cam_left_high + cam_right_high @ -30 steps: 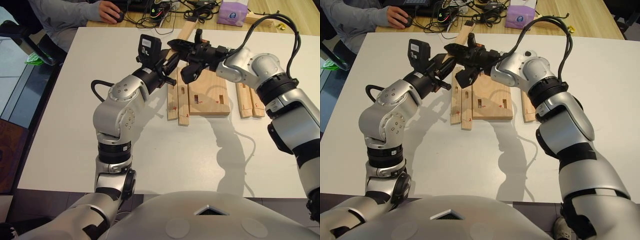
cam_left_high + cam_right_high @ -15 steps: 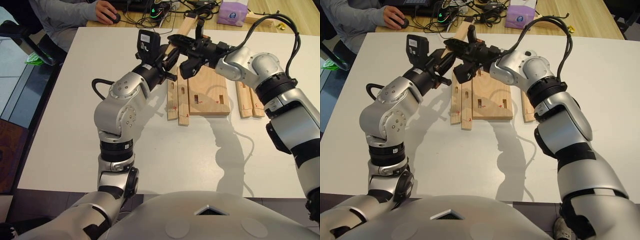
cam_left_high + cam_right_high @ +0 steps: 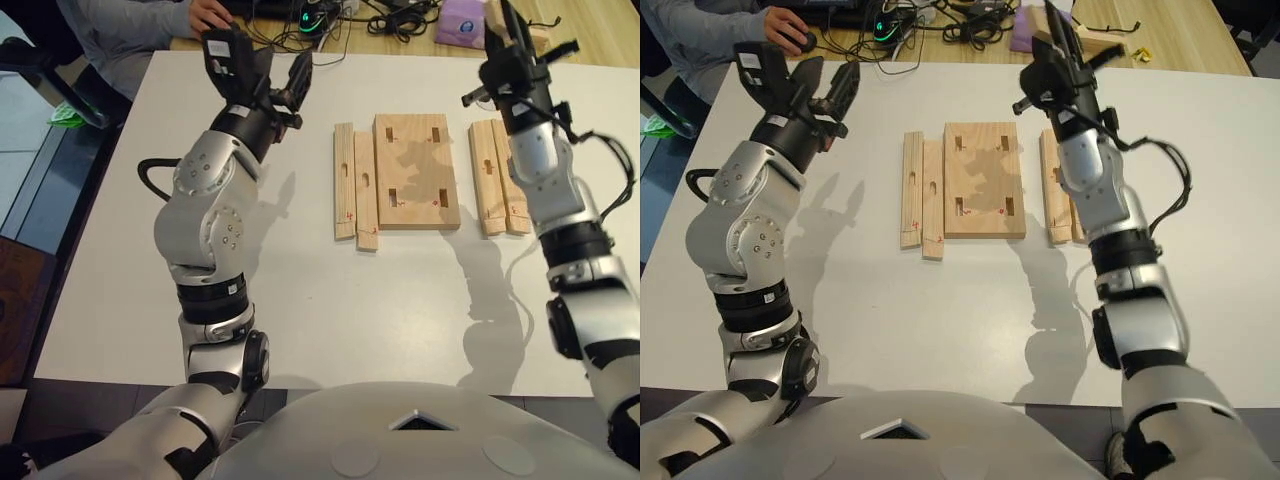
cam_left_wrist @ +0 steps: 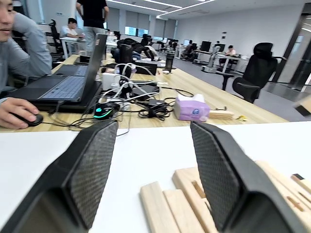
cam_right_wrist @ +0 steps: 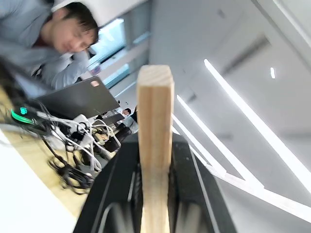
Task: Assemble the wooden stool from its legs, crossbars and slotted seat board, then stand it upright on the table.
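Your left gripper (image 3: 283,85) is hovering high over the far left part of the table (image 3: 400,300), its fingers spread wide with nothing between them, well apart from the parts. Your right gripper (image 5: 154,141) is hanging near the table's far edge, right of the parts, and is pinching a wooden bar (image 5: 154,97) that is sticking out past its fingertips. The slotted seat board (image 3: 415,170) is lying flat on the table, with a left pair of bars (image 3: 345,180) lying just beside it and a right pair of bars (image 3: 483,180) lying apart from it; your right forearm is partly covering the right pair. Beyond the far edge, a desk (image 3: 610,30) is carrying cables (image 3: 345,15) and a purple tissue box (image 3: 462,22), both near the raised grippers. The white surface is running wide to the left of the parts and on toward the near edge.
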